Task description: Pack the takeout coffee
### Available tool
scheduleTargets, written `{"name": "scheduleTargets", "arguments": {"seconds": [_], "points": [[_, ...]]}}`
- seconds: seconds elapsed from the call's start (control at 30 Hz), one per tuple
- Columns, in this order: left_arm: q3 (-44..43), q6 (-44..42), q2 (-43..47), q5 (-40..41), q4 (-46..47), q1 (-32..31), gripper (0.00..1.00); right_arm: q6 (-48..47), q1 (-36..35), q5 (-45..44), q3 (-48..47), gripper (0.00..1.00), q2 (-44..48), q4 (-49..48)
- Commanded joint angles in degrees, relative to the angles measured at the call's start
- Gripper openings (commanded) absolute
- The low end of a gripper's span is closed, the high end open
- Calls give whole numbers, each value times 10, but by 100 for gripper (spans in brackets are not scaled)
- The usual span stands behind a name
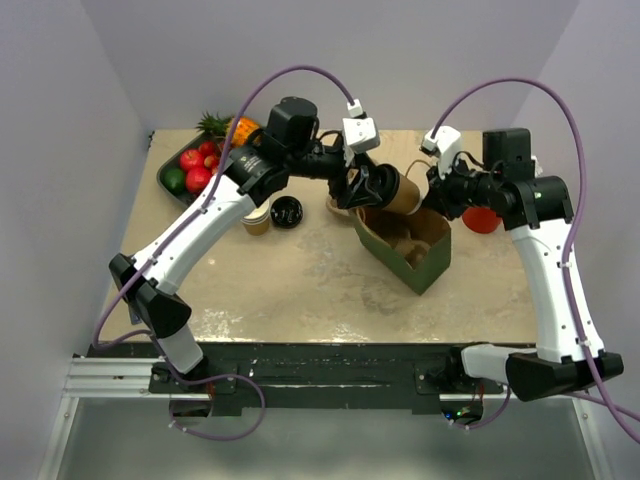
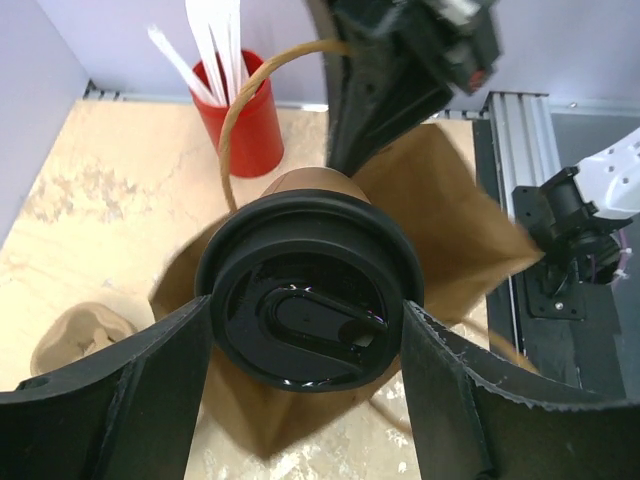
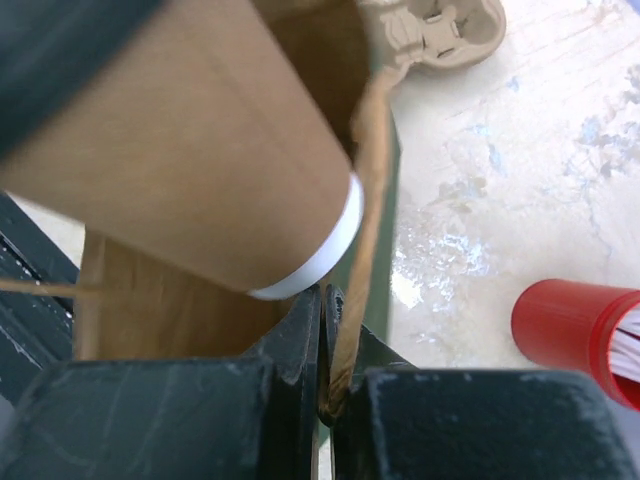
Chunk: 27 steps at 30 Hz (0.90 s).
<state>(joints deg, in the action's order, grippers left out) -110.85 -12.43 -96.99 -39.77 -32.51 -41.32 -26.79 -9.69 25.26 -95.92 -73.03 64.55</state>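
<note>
My left gripper [image 1: 372, 187] is shut on a kraft-tan coffee cup [image 1: 400, 192] with a black lid [image 2: 308, 305], its fingers [image 2: 110, 400] pressing the lid's sides. The cup is tilted over the open mouth of the paper bag [image 1: 432, 268]. Its tan body and white base rim show in the right wrist view [image 3: 200, 150], just above the bag's opening. My right gripper [image 1: 438, 197] is shut on the bag's far rim [image 3: 352, 300] and holds it open. A second tan cup [image 1: 257, 221] stands on the table at the left, with a loose black lid [image 1: 286, 212] beside it.
A pulp carrier [image 1: 337, 203] lies left of the bag, also in the left wrist view [image 2: 80, 335]. A pulp-coloured shape lies inside the bag [image 1: 410, 250]. The red cup of white straws [image 1: 482, 218] stands right of the bag. A fruit tray [image 1: 168, 160] is at the back left.
</note>
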Motion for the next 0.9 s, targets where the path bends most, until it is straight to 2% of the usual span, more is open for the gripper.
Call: {"name": "scheduleTargets", "arguments": {"seconds": [0.0,0.27,0.47,0.6,0.7,0.87], "points": [[-24,7,-15,46,-4,-24,0,24,-12,8,24,0,37,-35],[10,10,-8,90,-15,-51,0,64,-12,-24,50,0,58,-83],[24,8,10,115,-12,-52,0,63,-12,-69,47,0,58,-110],[60,10,43,117,10,-52,0,52,-12,-68,46,0,54,-114],[75,-47,57,84,10,-55,0,16,-13,-25,42,0,51,-105],[68,-194,44,65,-21,-54,0,-55,-12,50,28,0,34,-55]]}}
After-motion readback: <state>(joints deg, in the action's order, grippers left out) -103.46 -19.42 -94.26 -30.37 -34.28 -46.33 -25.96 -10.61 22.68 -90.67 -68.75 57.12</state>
